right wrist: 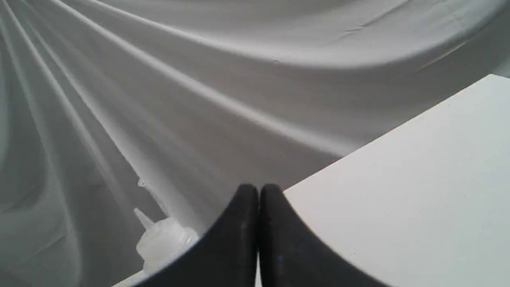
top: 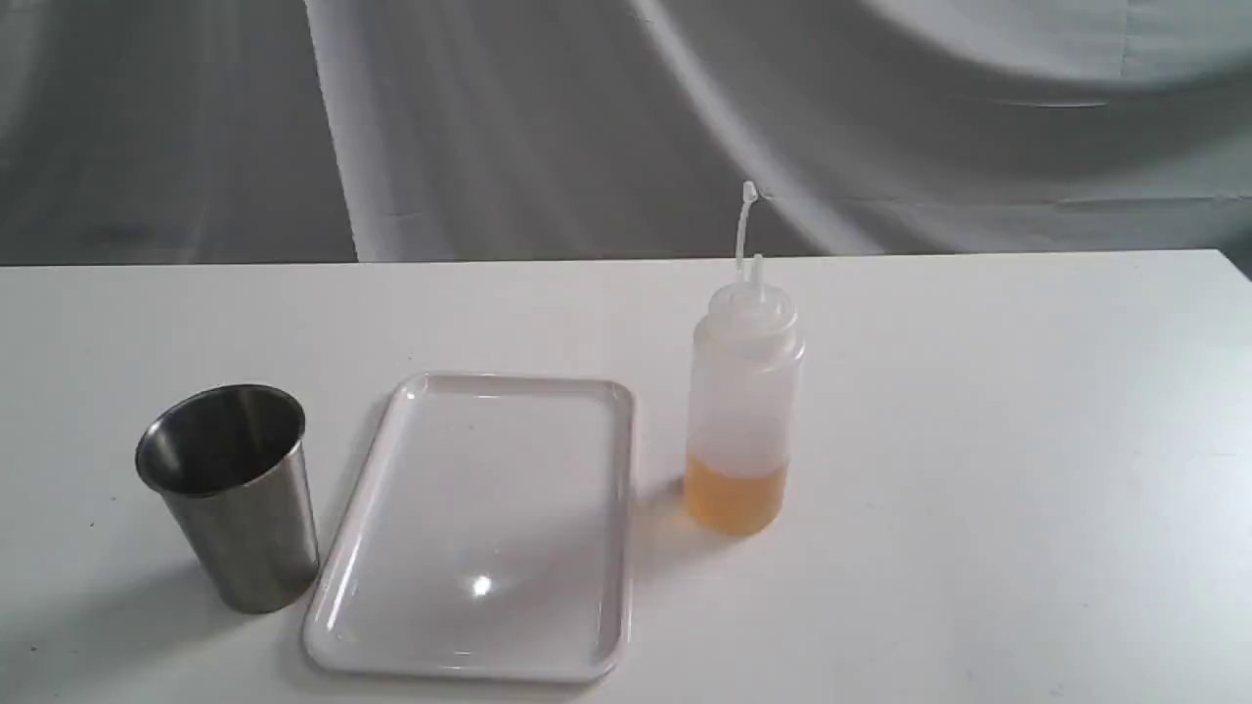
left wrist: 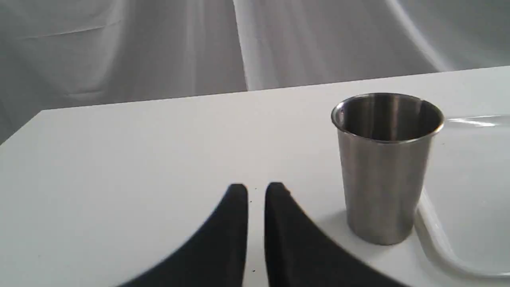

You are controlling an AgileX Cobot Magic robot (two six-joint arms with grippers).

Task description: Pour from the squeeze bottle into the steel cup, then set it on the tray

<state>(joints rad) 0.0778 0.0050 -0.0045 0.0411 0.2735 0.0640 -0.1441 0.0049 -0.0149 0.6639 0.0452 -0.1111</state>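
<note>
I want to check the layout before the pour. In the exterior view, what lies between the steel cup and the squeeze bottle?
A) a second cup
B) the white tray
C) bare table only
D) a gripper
B: the tray lies flat on the table, with the steel cup at its left and the squeeze bottle at its right.

Steel cup (top: 240, 518): brushed metal outside, dark and reflective inside. Tray (top: 489, 469): smooth white plastic, glossy, with a bright highlight. Squeeze bottle (top: 745, 391): translucent, frosted-looking plastic. Table (top: 978, 440): smooth matt white surface. Backdrop (top: 489, 117): matt grey cloth, hanging in folds.
</note>
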